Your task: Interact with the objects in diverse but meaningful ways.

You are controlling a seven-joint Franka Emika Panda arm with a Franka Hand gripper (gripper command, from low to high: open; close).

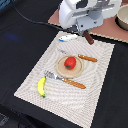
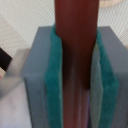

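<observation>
One tomato (image 1: pixel 70 62) sits on one round plate (image 1: pixel 61 70), center of frame. One banana (image 1: pixel 42 86) lies lower left. Two orange-handled utensils (image 1: pixel 87 58) flank the plate. One sausage (image 1: pixel 88 38) and one bowl (image 1: pixel 122 19) appear upper right. One placemat (image 1: pixel 95 100) lies beneath.

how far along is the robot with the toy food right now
Done: the tomato sits on the plate on the placemat. In hand: the gripper is shut on the brown sausage stick, held above the mat's far edge. Left: the banana and the white-and-blue fish lie untouched.
</observation>
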